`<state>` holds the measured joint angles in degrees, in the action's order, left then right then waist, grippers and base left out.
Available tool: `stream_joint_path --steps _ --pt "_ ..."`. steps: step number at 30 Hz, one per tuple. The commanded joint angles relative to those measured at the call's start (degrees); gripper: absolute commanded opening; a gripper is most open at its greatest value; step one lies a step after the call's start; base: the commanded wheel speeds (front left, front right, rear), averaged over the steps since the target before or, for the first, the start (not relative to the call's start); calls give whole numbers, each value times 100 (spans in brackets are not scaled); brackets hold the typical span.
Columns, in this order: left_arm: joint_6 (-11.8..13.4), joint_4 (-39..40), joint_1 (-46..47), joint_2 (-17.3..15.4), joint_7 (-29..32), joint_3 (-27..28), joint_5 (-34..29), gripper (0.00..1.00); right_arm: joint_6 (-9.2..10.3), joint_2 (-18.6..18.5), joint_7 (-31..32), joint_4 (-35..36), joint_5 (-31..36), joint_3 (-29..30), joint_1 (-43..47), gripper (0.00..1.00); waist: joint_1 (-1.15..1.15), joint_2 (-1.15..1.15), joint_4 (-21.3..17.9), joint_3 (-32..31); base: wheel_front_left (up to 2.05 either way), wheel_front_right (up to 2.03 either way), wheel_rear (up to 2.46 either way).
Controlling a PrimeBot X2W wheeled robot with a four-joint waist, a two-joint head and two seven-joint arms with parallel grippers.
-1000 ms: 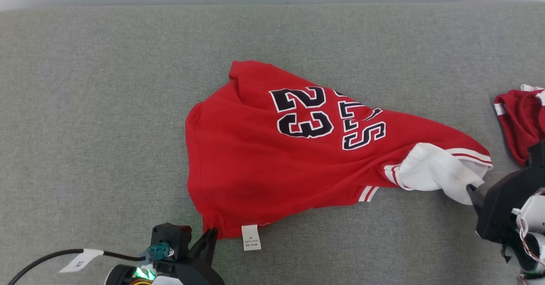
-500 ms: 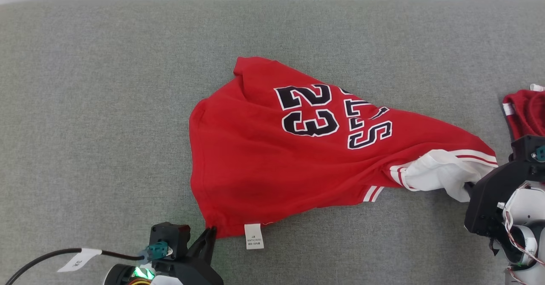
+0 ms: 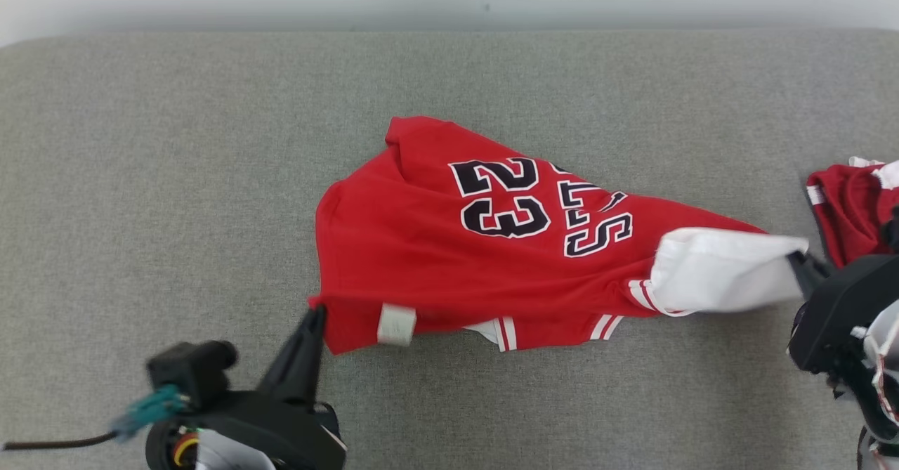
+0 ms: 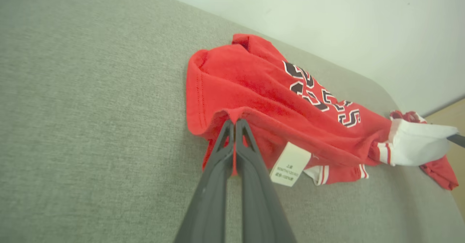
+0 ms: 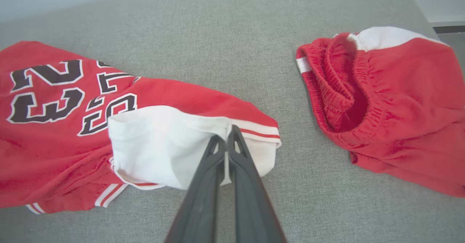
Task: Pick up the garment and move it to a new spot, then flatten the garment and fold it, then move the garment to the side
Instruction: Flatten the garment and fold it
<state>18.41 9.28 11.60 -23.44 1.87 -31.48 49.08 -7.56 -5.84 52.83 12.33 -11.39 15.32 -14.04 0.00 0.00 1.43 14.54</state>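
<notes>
Left tool (image 3: 319,313) is observed with its fingers pressed together, a fold of red hem pinched between the tips at the near-left corner of the garment (image 3: 421,266). That corner is raised slightly off the grey tabletop (image 3: 175,175). Right tool (image 3: 797,263) is likewise closed, and the edge of the white sleeve (image 3: 716,270) is clamped between its tips and drawn out toward the robot's right. The garment is thus held at two ends and lies across the middle of the tabletop, the printed "23" facing up and reading sideways from the head camera. A white care label (image 3: 397,324) hangs at the near hem just beside the left tool (its print is too small and blurred to be read). The lettering next to the number is partly lost in a crease and cannot be made out in full. The left tool's body is smeared by motion blur in the head view. The right tool's body is cut off by the frame's right edge. A second red piece (image 3: 846,210) with white trim is noted lying bunched near the right tool, apart from the garment and cropped at the frame edge.
</notes>
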Motion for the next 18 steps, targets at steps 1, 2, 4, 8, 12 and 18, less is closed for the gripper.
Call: stream_joint_path --steps 1,2,4,8,12,18 --pt "-77 99 -71 52 -130 140 120 0 14 -69 -122 83 -82 -8 -54 0 0 0 -15 -56 0 0 0" --pt "-130 171 -87 75 -231 277 252 0 14 -113 -218 132 -108 -31 -108 0 0 0 -21 -60 0 0 0" --pt "-238 264 -52 72 -347 523 436 0 14 -212 -389 151 -146 -143 -229 0 0 0 -46 -41 0 0 0" --pt "-470 268 373 23 -415 1006 816 0 14 -416 -753 -142 -372 -551 -828 0 0 0 -144 200 0 0 0" --pt "-803 -88 1335 87 -294 1546 1357 0 14 -830 -1524 -772 -271 -1173 -1887 0 0 0 -249 684 0 0 0" --pt "-903 -1184 3488 107 -213 2183 1688 0 14 -1333 -2961 -2097 -66 -2296 -4013 0 0 0 -590 1507 0 0 0"
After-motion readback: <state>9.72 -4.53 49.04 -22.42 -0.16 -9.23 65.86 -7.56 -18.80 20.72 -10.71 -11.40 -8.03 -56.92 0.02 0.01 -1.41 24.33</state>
